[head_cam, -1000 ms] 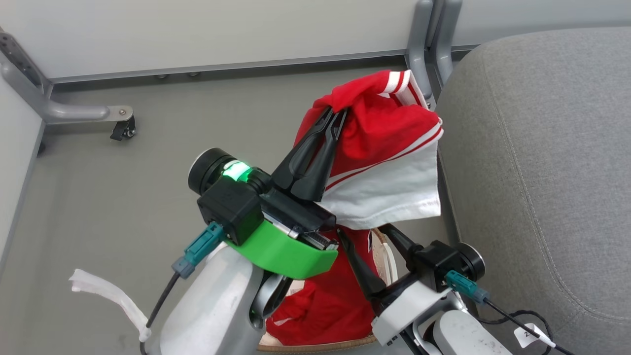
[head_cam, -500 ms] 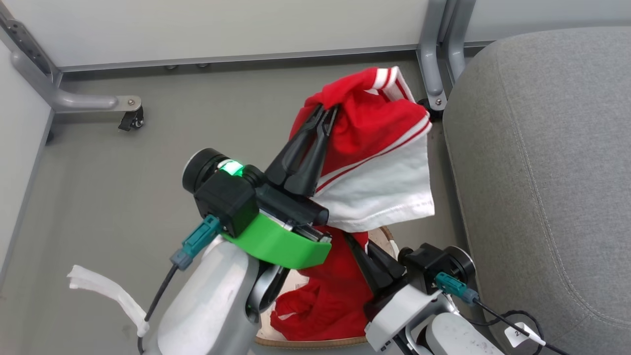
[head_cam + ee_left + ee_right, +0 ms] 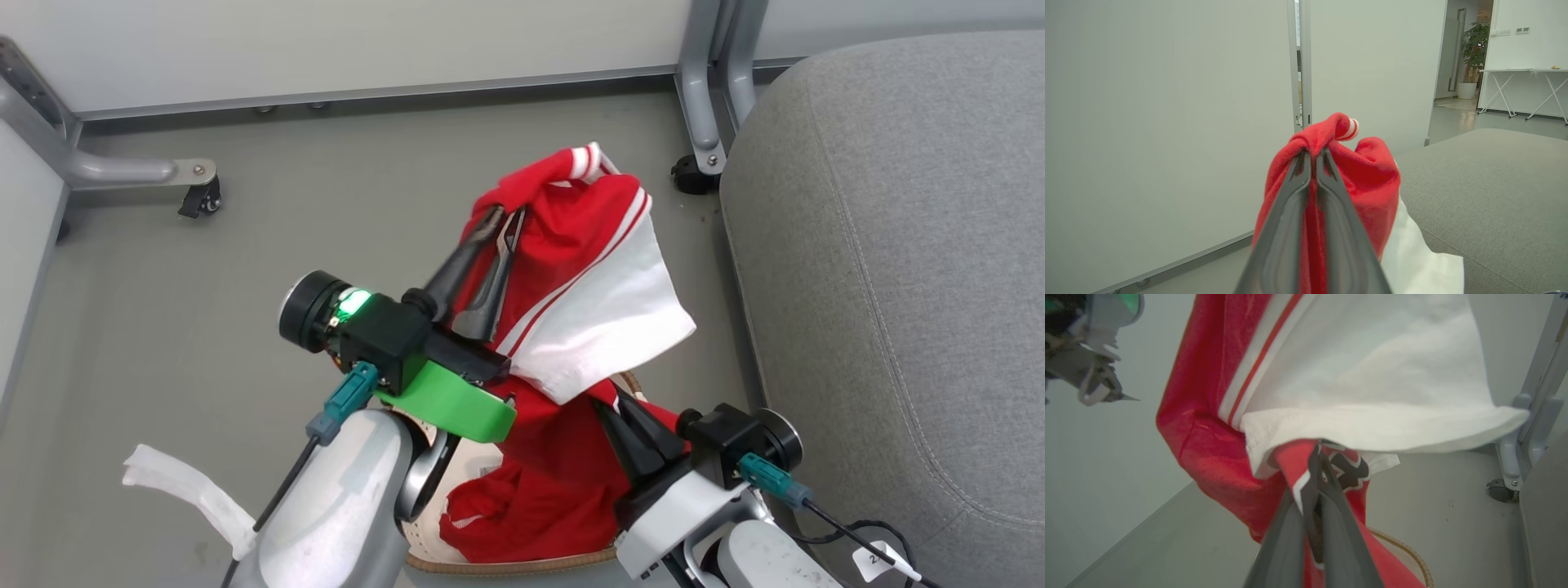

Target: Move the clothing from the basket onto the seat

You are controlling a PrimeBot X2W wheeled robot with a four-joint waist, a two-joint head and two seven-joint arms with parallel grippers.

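left gripper (image 3: 504,219) pinched shut on a red fold of the clothing (image 3: 596,286), holding it up above the basket (image 3: 522,562). right gripper (image 3: 622,412) clamped on the lower lettered part. Red tail hangs into the basket. seat (image 3: 882,245) close by on the right.

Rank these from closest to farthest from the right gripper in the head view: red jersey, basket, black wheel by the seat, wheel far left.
From the right gripper:
1. the red jersey, pinched in its grip.
2. the basket, just beneath it.
3. the black wheel, ahead on the floor beside the seat.
4. the far-left wheel, right across the floor.
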